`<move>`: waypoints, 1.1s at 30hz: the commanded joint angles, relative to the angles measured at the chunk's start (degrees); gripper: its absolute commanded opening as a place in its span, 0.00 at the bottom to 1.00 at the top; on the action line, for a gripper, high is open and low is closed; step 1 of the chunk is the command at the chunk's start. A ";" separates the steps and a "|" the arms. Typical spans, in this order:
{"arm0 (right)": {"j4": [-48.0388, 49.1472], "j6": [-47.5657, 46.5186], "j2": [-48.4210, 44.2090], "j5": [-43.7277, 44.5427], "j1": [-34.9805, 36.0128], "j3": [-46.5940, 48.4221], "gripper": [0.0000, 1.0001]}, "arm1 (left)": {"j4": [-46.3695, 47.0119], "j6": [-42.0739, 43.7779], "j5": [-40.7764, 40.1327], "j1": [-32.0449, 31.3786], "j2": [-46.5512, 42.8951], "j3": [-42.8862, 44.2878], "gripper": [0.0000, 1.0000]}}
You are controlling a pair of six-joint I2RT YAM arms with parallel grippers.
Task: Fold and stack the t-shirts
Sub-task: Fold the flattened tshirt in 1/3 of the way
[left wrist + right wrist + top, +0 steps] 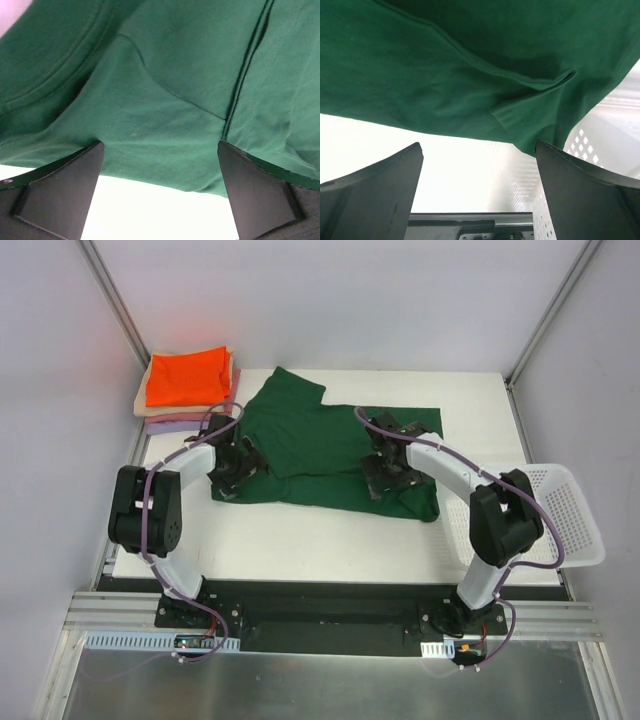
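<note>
Green shirt (310, 445): lies flat in the middle of the table (330, 540), part folded, with one flap poking toward the far edge.
Long way of the shirt: runs side to side, from the left edge toward the right edge of the table.
Left claw (233, 468): spread wide, holds nothing; sits at the left end of the shirt, by the cloth's near edge.
Left claw up close: near edge of the cloth crosses the gap between the two fingers (65, 190), so the cloth lies straight ahead and very close.
Right claw (383, 478): spread wide too, holds nothing; sits over the right part of the shirt, by the cloth's near edge.
Right claw up close: green cloth just past the fingers (375, 190), white table below; cannot tell if touching.
Nearer arm: left arm for the left end, right arm for the right end.
Next move, as a guess: pinch the near edge at both ends and fold it over toward the far edge.
Pile of folded shirts (185, 390): sits at the far left corner of the table, near the left claw, well apart from the right claw.
Green shirts: one.
Shirts in the pile: one orange shirt (185, 378) on top; pale ones under it look like three, but only thin edges show.
Basket (570, 505): one, white, at the right edge of the table.
Claws: two.
</note>
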 commanded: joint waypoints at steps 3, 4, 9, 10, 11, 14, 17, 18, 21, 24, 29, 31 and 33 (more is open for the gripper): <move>0.44 1.26 -1.79 -1.67 4.76 -0.66 0.96 | -0.81 1.01 -5.18 4.53 -5.78 -9.13 0.99; 0.53 1.70 -1.79 -0.97 5.73 -1.01 0.96 | -0.90 1.44 -5.62 4.80 -6.84 -10.53 0.99; 0.44 6.35 -1.53 2.63 9.24 -2.85 0.98 | -1.07 1.89 -9.23 7.60 -11.50 -16.69 0.99; 0.27 7.41 -1.18 3.95 9.95 -3.12 0.99 | -1.07 1.71 -9.32 8.05 -12.11 -17.31 0.99; 0.18 8.11 -1.00 4.40 10.74 -3.47 0.99 | -1.07 1.89 -9.58 8.22 -12.56 -17.57 0.99; -0.26 11.63 0.14 7.74 11.80 -4.09 0.99 | -1.34 2.24 -10.80 8.40 -13.79 -18.01 0.99; 0.35 13.39 1.72 8.10 11.80 -4.35 0.94 | -2.04 2.33 -12.83 8.40 -14.67 -18.37 0.99; 0.27 13.92 2.34 8.36 11.80 -4.26 0.94 | -2.04 2.42 -13.01 8.40 -14.93 -18.37 0.99; -0.26 15.24 3.75 10.46 11.89 -4.79 0.94 | -2.13 2.42 -13.54 9.62 -15.28 -18.28 0.99; -1.75 15.68 5.07 12.66 11.45 -4.79 0.94 | -2.39 2.42 -14.85 10.07 -15.55 -18.19 0.99; -5.79 15.86 4.37 17.92 9.96 -6.02 0.94 | -2.92 2.15 -16.08 11.13 -15.55 -18.02 0.99; -7.90 15.68 3.23 20.83 8.56 -6.28 0.94 | -3.18 2.24 -16.61 11.39 -15.55 -18.02 0.99; -11.32 15.59 1.03 26.26 6.97 -6.11 0.94 | -3.36 2.24 -17.75 11.48 -15.64 -17.84 0.99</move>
